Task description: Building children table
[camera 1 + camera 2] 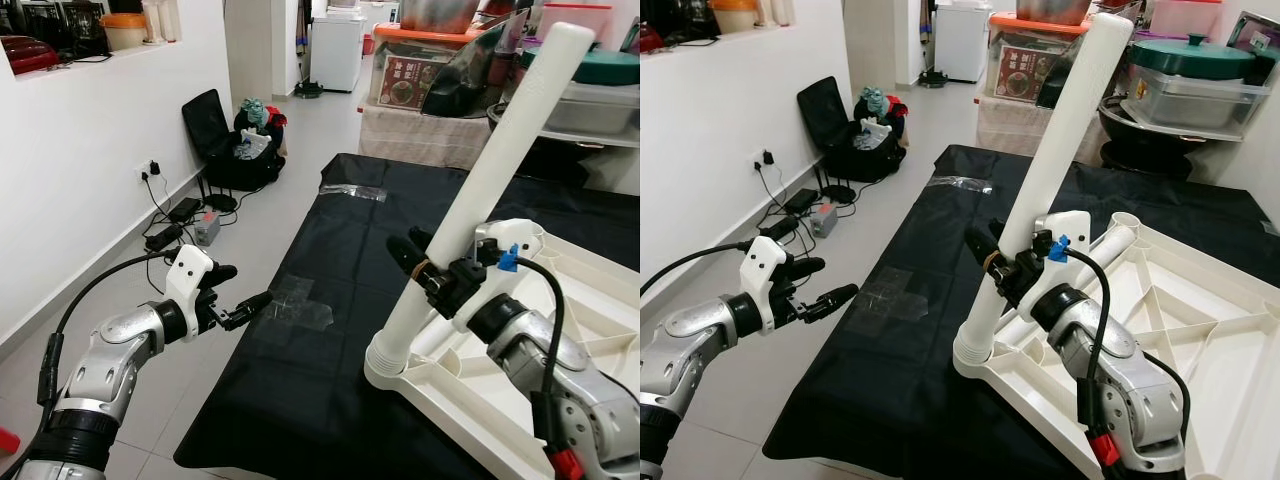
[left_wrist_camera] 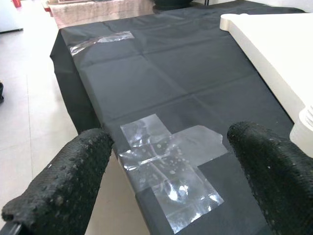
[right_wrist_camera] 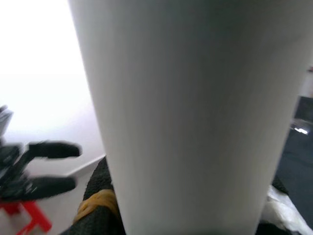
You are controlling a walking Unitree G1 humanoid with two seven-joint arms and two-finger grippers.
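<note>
Reaching in from the right, right claw (image 1: 425, 265) clamping around tilted white table leg (image 1: 500, 150), seated in upturned tabletop (image 1: 590, 330) corner socket. Hovering left, left claw (image 1: 240, 295) gaping, empty, above black cloth (image 1: 330, 380) edge.

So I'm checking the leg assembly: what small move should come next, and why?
Probably tip the white leg upright with the right gripper and press it down. The leg leans from the corner socket of the upturned tabletop, so it may not be fully seated. The left gripper hovers open beside the black sheet.
</note>
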